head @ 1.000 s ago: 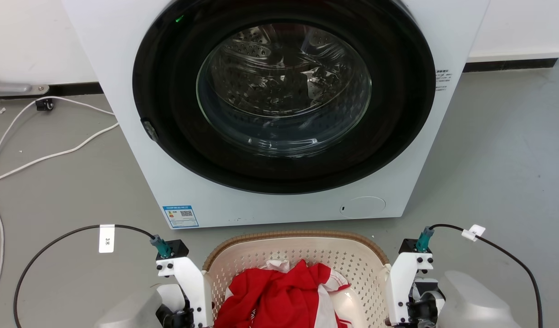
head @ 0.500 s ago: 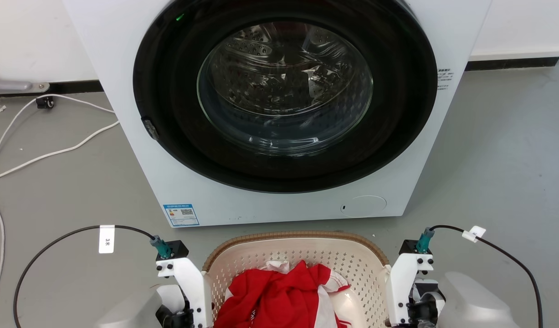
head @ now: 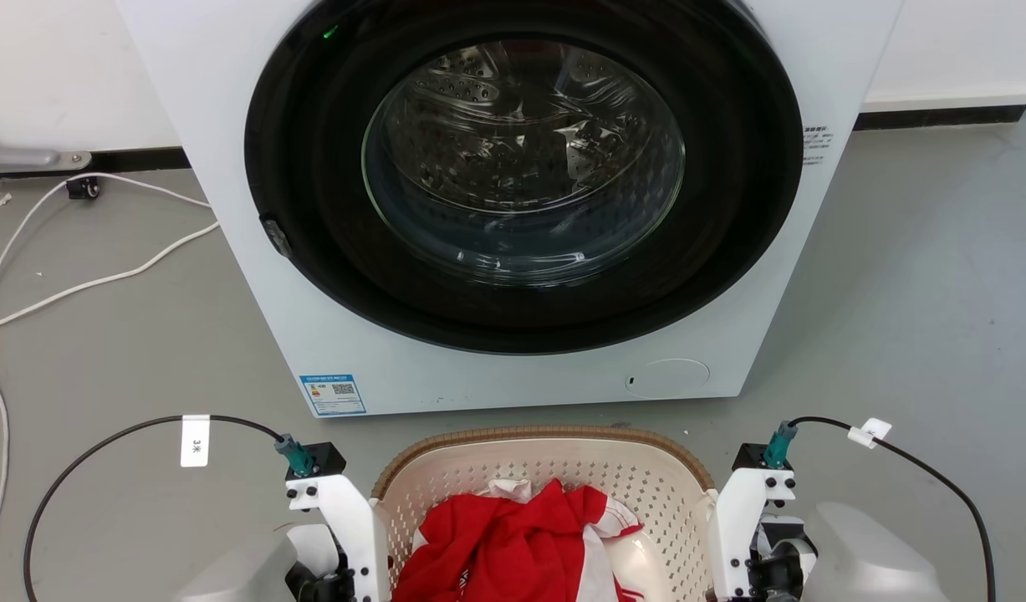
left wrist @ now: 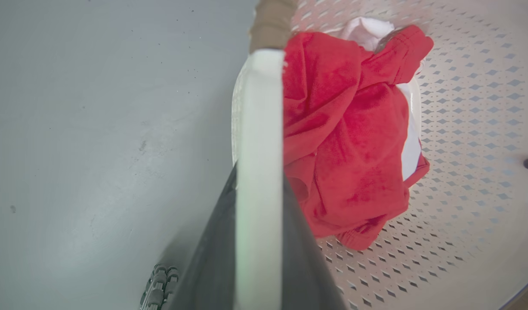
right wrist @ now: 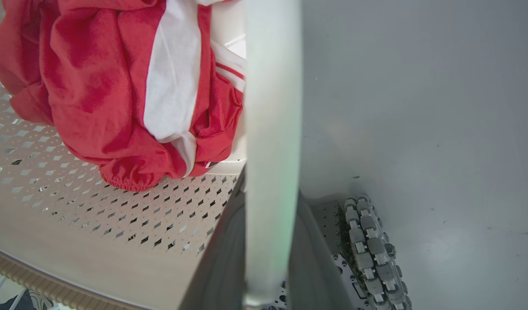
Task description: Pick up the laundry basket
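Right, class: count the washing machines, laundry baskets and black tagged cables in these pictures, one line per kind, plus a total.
white front-loading washing machine: 1
cream perforated plastic laundry basket with brown rim: 1
black cables with white tags: 2
Total: 4

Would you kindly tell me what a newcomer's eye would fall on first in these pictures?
The washing machine, with its big dark round door, dominates the upper head view. Below it at bottom centre is the cream laundry basket holding a bright red and white garment. The left gripper and right gripper flank it, jaws closed on its white side handles.
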Available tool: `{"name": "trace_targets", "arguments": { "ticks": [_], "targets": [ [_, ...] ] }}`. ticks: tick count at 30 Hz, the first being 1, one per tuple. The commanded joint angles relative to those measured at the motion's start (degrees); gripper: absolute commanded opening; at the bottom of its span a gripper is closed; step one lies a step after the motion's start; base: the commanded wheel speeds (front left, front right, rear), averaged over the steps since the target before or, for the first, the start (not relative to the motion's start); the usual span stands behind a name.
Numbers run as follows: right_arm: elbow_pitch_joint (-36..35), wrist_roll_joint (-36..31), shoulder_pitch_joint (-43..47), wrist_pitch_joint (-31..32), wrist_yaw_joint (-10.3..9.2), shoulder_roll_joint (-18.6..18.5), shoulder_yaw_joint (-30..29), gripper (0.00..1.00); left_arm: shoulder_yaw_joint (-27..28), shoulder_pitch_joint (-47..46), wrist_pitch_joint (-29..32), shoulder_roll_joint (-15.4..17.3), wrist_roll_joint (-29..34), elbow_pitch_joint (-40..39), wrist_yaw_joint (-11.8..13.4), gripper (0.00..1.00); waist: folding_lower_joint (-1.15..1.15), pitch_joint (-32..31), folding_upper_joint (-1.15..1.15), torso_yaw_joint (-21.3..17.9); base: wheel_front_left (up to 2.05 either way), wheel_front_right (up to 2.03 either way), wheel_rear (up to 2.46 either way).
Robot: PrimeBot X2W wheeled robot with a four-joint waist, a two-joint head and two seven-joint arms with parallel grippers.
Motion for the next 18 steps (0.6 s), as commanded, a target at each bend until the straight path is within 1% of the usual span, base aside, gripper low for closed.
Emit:
{"name": "trace_targets", "arguments": {
  "ticks": [1,18],
  "targets": [
    [-0.2,-0.2,0.5,0.1,0.19,0.7,-0.1,0.00,0.0,0.5,-0.4,-0.4,-0.3,-0.6,-0.3,0.00,0.00,0.0,0.00,0.0,0.00,0.00,0.00],
    [-0.2,0.9,0.6,0.0,0.19,0.8,0.6,0.00,-0.5,0.6,-0.7,-0.3,-1.1,-0.5,-0.3,0.00,0.00,0.1,0.00,0.0,0.00,0.00,0.00]
  ]
}}
